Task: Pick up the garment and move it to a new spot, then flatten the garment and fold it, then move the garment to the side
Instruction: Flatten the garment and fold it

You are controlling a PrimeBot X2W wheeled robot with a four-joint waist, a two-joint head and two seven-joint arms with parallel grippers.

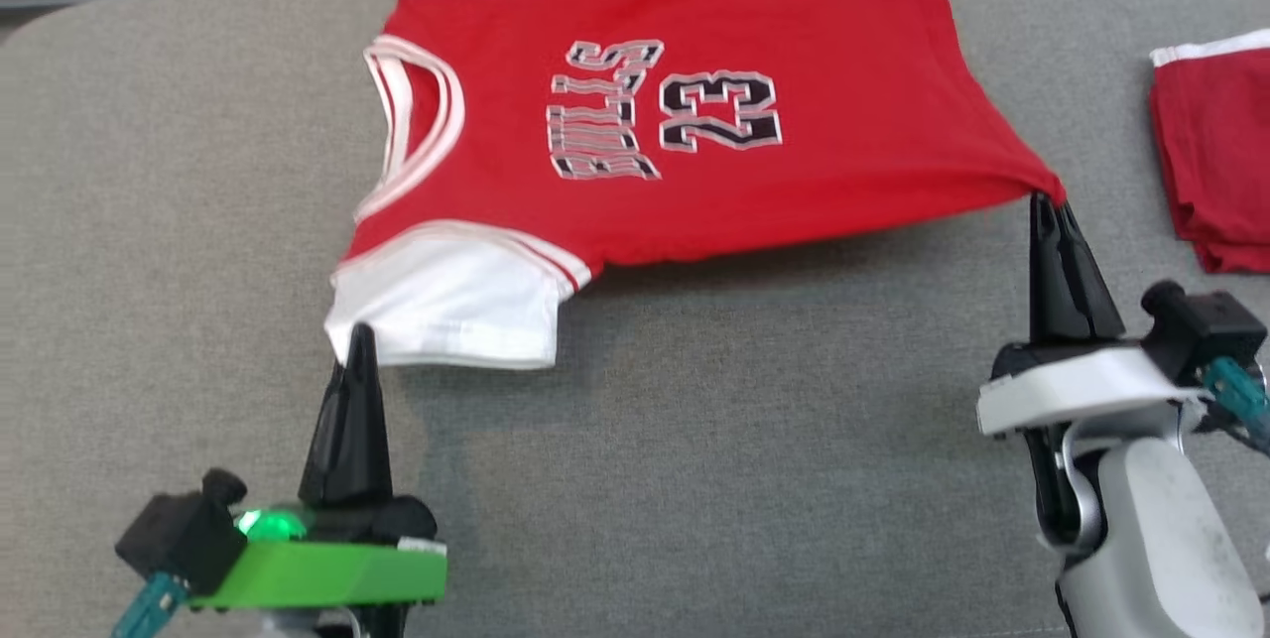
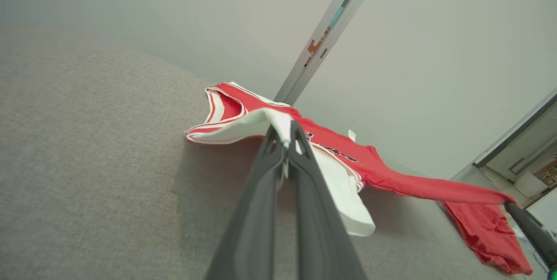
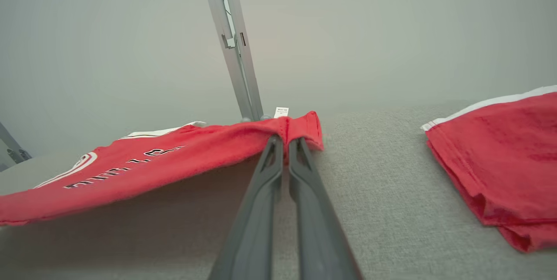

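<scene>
— On the grey surface (image 1: pixel 695 479) ahead of you, where does the red shirt (image 1: pixel 814 72) sit?
— Sideways across the far half: collar toward your left, bottom hem toward your right, printed side up. Its far edge rests at the back of the surface. Its near edge is raised, with a shadow under it.
— And your left jaws?
— Closed tight on the near corner of the white sleeve (image 1: pixel 446 301), with the cloth pinched between the tips.
— Your right jaws?
— Clamped together on the near corner of the bottom hem, where the red cloth is drawn to a point. The shirt hangs stretched between the two grips.
— Anything else nearby?
— A folded red cloth (image 1: pixel 1215 162) lies farther to your right, apart from the shirt.
</scene>
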